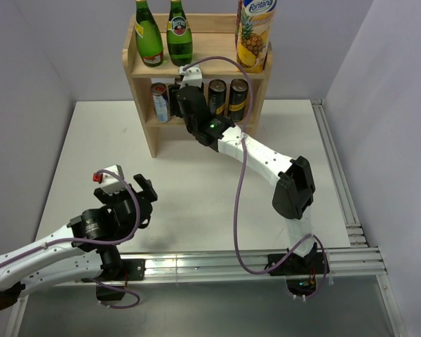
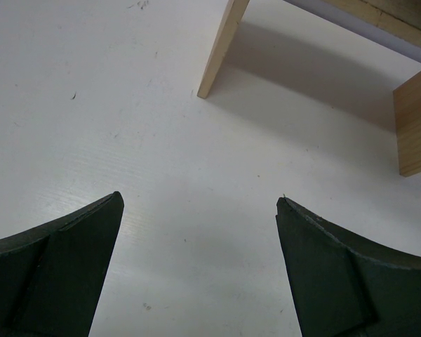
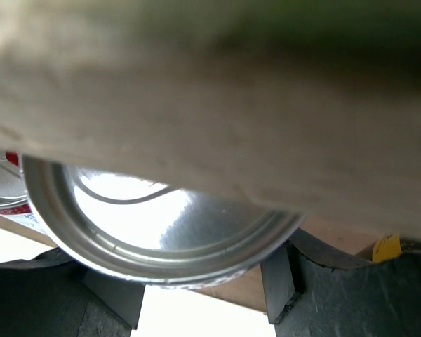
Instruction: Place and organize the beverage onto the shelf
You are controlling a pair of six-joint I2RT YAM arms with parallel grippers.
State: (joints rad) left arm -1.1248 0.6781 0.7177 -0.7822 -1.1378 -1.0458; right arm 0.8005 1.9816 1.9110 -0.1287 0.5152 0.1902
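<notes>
The right pincer (image 1: 184, 98) reaches into the lower tier of the shelf (image 1: 196, 70) and is clamped on a can (image 3: 161, 225). The can's silver rimmed top sits between the two black fingers (image 3: 295, 295), right under the top board. Just left of this pincer a red-and-silver can (image 1: 161, 102) stands on the same tier. Just right of it are two dark cans (image 1: 228, 98). Above it, on the rimmed top board, stand a pair of green bottles (image 1: 149, 35), and to their right a pineapple juice carton (image 1: 255, 31). The shelf is light wood with flat side panels.

The left pincer (image 2: 199, 200) hangs over the white worktop (image 1: 196, 203), its jaws spread wide with nothing between them. The shelf lies ahead of it and to its right, well apart.
</notes>
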